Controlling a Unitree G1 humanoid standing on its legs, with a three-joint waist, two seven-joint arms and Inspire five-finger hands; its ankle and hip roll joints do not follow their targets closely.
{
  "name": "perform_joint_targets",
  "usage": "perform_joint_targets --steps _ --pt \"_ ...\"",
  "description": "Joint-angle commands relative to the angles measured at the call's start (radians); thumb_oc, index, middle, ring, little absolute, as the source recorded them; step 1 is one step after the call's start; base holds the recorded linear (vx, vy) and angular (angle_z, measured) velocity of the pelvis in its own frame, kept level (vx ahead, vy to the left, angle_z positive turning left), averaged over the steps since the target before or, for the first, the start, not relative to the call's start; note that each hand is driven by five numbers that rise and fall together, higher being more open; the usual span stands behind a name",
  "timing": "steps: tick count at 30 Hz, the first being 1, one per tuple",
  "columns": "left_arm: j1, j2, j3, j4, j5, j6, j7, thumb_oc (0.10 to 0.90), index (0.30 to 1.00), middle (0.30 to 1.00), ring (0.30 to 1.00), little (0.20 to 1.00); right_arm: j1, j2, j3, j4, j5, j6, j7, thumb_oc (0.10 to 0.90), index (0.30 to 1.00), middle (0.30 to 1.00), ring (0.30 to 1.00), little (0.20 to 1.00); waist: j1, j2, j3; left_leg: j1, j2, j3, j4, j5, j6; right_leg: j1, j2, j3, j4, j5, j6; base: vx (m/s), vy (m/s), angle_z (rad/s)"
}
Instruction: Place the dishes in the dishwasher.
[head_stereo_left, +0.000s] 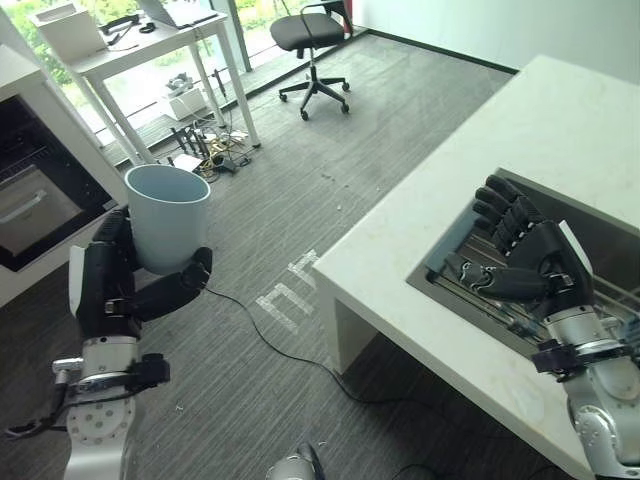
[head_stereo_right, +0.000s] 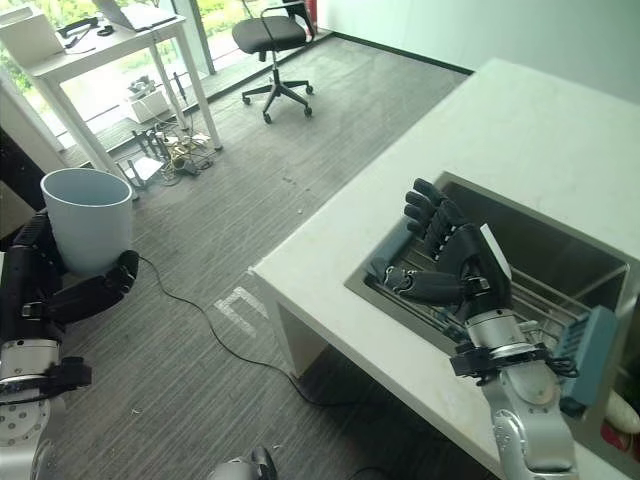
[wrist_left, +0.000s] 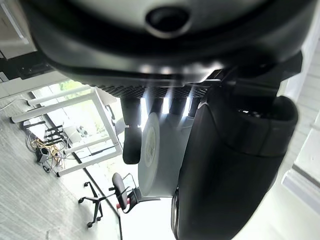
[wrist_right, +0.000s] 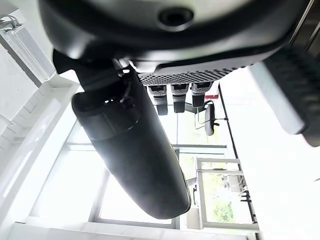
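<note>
A pale blue cup (head_stereo_left: 167, 215) stands upright in the air above the grey carpet at the left, with my left hand (head_stereo_left: 108, 285) shut on it, fingers behind and thumb across its lower front. The cup's wall (wrist_left: 155, 155) shows between that hand's fingers and thumb in the left wrist view. My right hand (head_stereo_left: 535, 255) hovers over the steel sink (head_stereo_left: 600, 235) set in the white counter (head_stereo_left: 450, 200); its fingers are nearly straight and hold nothing. A wire rack (head_stereo_right: 540, 300) lies in the sink beneath it.
A dark appliance opening (head_stereo_left: 30, 205) sits in the white cabinet at the far left, close to the cup. A white desk (head_stereo_left: 150, 50), floor cables (head_stereo_left: 210, 150) and an office chair (head_stereo_left: 310, 40) stand at the back. A blue object (head_stereo_right: 585, 355) rests by the sink's near rim.
</note>
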Motion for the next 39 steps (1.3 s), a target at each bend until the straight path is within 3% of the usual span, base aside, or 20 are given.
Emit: perform_joint_targets --steps 1,3,6,8,9,12,17,19,30,31,34,39 --pt "-0.109 0.073 0.089 -0.09 -0.041 -0.136 -0.003 0.4 0.3 0.3 0.3 0.3 -0.077 -0.038 -0.044 -0.108 -0.028 -0.158 -0.019 0.8 0.9 0.9 0.9 0.9 -0.007 -0.002 -0.061 -0.009 0.001 -0.106 0.023 -0.105 -0.122 -0.054 0.067 0.017 -0.001 -0.17 0.1 0.08 0.367 0.38" --pt "-0.128 0.074 0.09 -0.097 -0.056 -0.139 -0.005 0.4 0.3 0.3 0.3 0.3 -0.076 -0.012 -0.031 -0.108 -0.059 -0.168 -0.028 0.8 0.9 0.9 0.9 0.9 0.004 -0.011 -0.05 -0.003 -0.047 -0.142 0.023 -0.134 -0.093 -0.053 0.03 0.01 -0.001 -0.093 0.114 0.08 0.35 0.56" --pt "-0.161 0.074 0.083 -0.1 -0.066 -0.116 -0.01 0.4 0.3 0.3 0.3 0.3 -0.099 0.005 -0.019 -0.101 -0.076 -0.164 -0.046 0.8 0.9 0.9 0.9 0.9 0.001 -0.011 -0.04 -0.005 -0.084 -0.19 0.023 -0.151 -0.07 -0.065 0.036 0.027 -0.001 -0.075 0.112 0.08 0.216 0.68" --pt "-0.189 0.076 0.057 -0.095 -0.066 -0.103 -0.02 0.4 0.3 0.3 0.3 0.3 -0.11 0.002 -0.017 -0.093 -0.088 -0.164 -0.072 0.8 0.9 0.9 0.9 0.9 -0.029 -0.013 -0.034 -0.012 -0.112 -0.24 0.023 -0.157 -0.053 -0.097 0.107 0.113 -0.001 -0.126 0.094 0.1 0.112 0.57" --pt "-0.216 0.075 0.029 -0.084 -0.065 -0.096 -0.03 0.4 0.3 0.3 0.3 0.3 -0.107 -0.018 -0.033 -0.088 -0.08 -0.161 -0.086 0.8 0.9 0.9 0.9 0.9 -0.064 -0.014 -0.034 -0.036 -0.128 -0.277 0.023 -0.134 -0.034 -0.137 0.181 0.187 -0.001 -0.161 0.058 0.1 0.068 0.92" --pt "-0.249 0.052 -0.03 -0.069 -0.028 -0.085 -0.046 0.4 0.3 0.3 0.3 0.3 -0.075 -0.052 -0.087 -0.078 -0.025 -0.151 -0.074 0.8 0.9 0.9 0.9 0.9 -0.12 -0.029 -0.05 -0.06 -0.17 -0.355 0.023 -0.123 -0.026 -0.204 0.268 0.353 -0.001 -0.181 0.035 0.18 0.015 1.93" --pt "-0.222 0.037 -0.056 -0.07 -0.012 -0.115 -0.05 0.4 0.3 0.3 0.3 0.3 -0.015 -0.036 -0.102 -0.087 0.0 -0.177 -0.047 0.8 0.9 0.9 0.9 0.9 -0.145 -0.031 -0.051 -0.048 -0.17 -0.369 0.023 -0.131 -0.023 -0.24 0.281 0.448 -0.001 -0.155 0.051 0.13 -0.085 0.59" --pt "-0.225 0.042 -0.067 -0.074 -0.032 -0.132 -0.056 0.4 0.3 0.3 0.3 0.3 -0.017 -0.036 -0.085 -0.09 0.006 -0.182 -0.058 0.8 0.9 0.9 0.9 0.9 -0.151 -0.027 -0.04 -0.033 -0.174 -0.388 0.023 -0.138 -0.014 -0.235 0.307 0.49 -0.001 -0.157 0.043 0.11 -0.233 0.58" --pt "-0.154 0.028 -0.047 -0.151 -0.064 -0.136 -0.004 0.4 0.3 0.3 0.3 0.3 -0.106 -0.06 -0.004 -0.097 0.011 -0.098 -0.092 0.8 0.9 0.9 0.9 0.9 -0.059 -0.006 -0.033 -0.038 -0.128 -0.425 0.023 -0.106 -0.071 -0.206 0.306 0.38 -0.001 -0.21 0.005 0.05 -0.229 0.51" --pt "-0.15 0.024 -0.047 -0.155 -0.072 -0.141 -0.001 0.4 0.3 0.3 0.3 0.3 -0.101 -0.063 -0.005 -0.096 0.007 -0.096 -0.101 0.8 0.9 0.9 0.9 0.9 -0.059 -0.003 -0.03 -0.04 -0.116 -0.414 0.023 -0.096 -0.079 -0.2 0.305 0.366 -0.001 -0.211 0.001 0.04 -0.092 0.2" --pt "-0.208 -0.002 -0.08 -0.138 -0.114 -0.156 -0.025 0.4 0.3 0.3 0.3 0.3 -0.079 -0.073 -0.037 -0.086 -0.023 -0.117 -0.141 0.8 0.9 0.9 0.9 0.9 -0.094 -0.009 -0.014 -0.024 -0.007 -0.233 0.023 -0.055 -0.122 -0.169 0.258 0.266 -0.001 -0.214 0.0 -0.01 -0.02 0.87" --pt "-0.205 -0.018 -0.07 -0.145 -0.132 -0.221 0.039 0.4 0.3 0.3 0.3 0.3 -0.082 -0.074 -0.066 -0.068 -0.016 -0.143 -0.134 0.8 0.9 0.9 0.9 0.9 -0.125 0.005 -0.015 -0.007 -0.021 -0.233 0.023 -0.1 -0.11 -0.187 0.229 0.263 -0.001 -0.202 0.018 -0.05 0.142 0.79"
